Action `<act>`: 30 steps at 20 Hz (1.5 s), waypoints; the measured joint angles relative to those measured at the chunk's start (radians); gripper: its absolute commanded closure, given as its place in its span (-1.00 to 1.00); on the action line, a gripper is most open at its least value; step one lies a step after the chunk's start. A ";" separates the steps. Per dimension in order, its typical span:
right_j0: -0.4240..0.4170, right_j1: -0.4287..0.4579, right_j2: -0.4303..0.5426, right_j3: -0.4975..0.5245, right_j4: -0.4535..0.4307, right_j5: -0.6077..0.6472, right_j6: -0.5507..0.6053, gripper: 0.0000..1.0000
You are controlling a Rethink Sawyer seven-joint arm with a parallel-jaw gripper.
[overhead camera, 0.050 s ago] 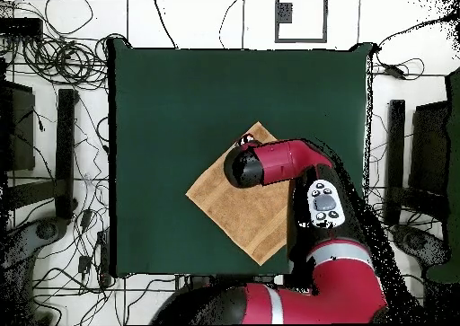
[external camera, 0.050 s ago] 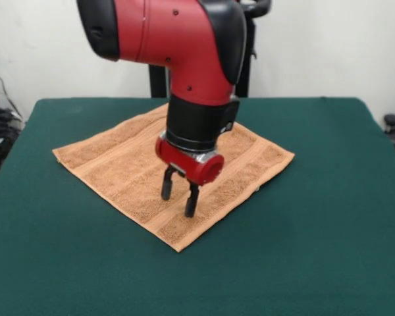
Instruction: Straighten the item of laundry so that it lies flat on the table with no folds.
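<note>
Directly under the gripper (external camera, 0.050 s ago: 179, 199) from the front: towel (external camera, 0.050 s ago: 118, 164) spread flat as a diamond on the green table (external camera, 0.050 s ago: 316, 217), fingers wide open, gripping nothing, tips at or just above the cloth. Overhead: arm (overhead camera, 0.050 s ago: 278, 165) covers the towel's (overhead camera, 0.050 s ago: 234, 206) right side; gripper hidden.
</note>
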 measured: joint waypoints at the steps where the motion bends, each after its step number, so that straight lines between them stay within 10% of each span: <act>1: -0.005 0.000 0.006 -0.004 -0.008 0.000 -0.021 -1.00; 30: -0.154 0.040 0.243 -0.077 -0.045 0.212 -0.275 -1.00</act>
